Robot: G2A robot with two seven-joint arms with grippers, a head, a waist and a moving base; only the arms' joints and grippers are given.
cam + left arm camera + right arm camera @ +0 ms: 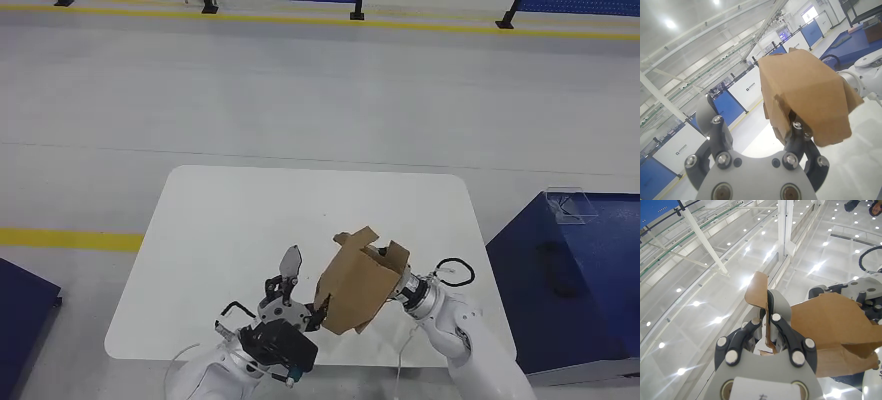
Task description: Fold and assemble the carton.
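The left end effector [305,288] hangs spread wide over the near side of the desk [230,230], one finger at the carton's [352,288] loose lower flaps. The carton is tilted above the desk — body formed, I judge, flaps still unfolded. At right, the right end effector [766,315] pinches a carton panel. The carton's underside is hidden.

Matt, rough-edged cardboard carton [355,290]; smooth, faintly glossy table [230,230]
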